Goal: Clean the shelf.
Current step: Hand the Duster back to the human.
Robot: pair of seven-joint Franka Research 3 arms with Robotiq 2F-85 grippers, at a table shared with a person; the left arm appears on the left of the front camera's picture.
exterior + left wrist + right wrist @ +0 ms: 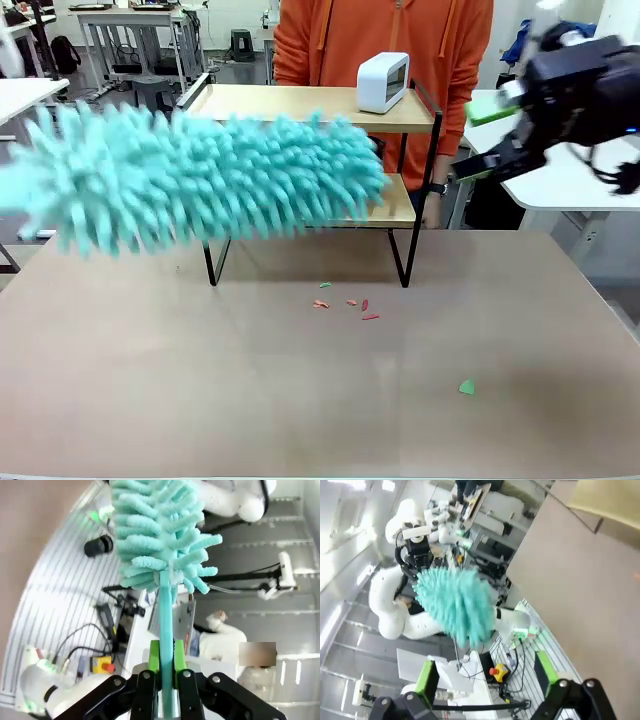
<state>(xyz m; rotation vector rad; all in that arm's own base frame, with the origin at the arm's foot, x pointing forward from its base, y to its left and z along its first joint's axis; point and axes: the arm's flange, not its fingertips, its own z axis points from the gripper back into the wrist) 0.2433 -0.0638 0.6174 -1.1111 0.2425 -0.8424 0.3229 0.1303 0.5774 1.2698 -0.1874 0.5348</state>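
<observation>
The left gripper [165,680] is clamped on the handle of a turquoise duster [200,180], held across the front of the shelf [300,102] at the table's [150,380] far edge. Sweep each board gently, skirting the white device [383,82]. The right gripper [490,135] hangs wide open, empty.

White rounded arm links, upper left of the right wrist view; left gripper [167,672] black with bright green pads and silver screws; person [385,40] at top centre wears an orange hoodie.
</observation>
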